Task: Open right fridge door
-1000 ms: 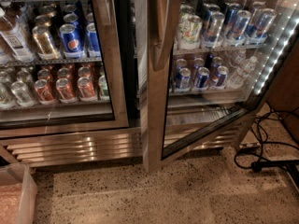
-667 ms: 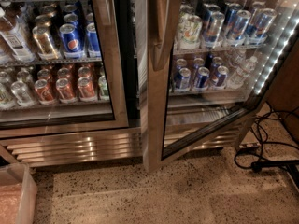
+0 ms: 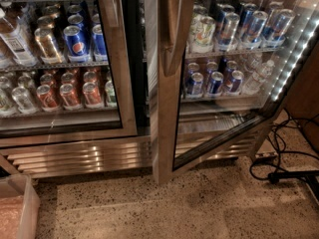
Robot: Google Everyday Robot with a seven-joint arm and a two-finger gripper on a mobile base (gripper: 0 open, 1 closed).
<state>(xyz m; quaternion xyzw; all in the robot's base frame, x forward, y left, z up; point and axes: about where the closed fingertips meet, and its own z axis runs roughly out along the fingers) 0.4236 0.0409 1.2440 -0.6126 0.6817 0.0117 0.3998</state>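
Note:
The right fridge door (image 3: 163,108) stands swung open towards me. Its brushed steel edge is in the middle of the view and its glass pane (image 3: 219,108) angles back to the right. The long vertical metal handle (image 3: 175,29) runs down the upper part of that steel edge. A white LED strip (image 3: 294,54) glows along the slanted right side. Cans (image 3: 224,29) show through the glass on the shelves. The gripper is not in view.
The left glass door (image 3: 124,83) is closed in front of Pepsi cans (image 3: 75,41) and red-orange cans (image 3: 70,93). Black cables (image 3: 279,163) lie on the speckled floor at the right. A translucent bin (image 3: 17,208) sits at the bottom left.

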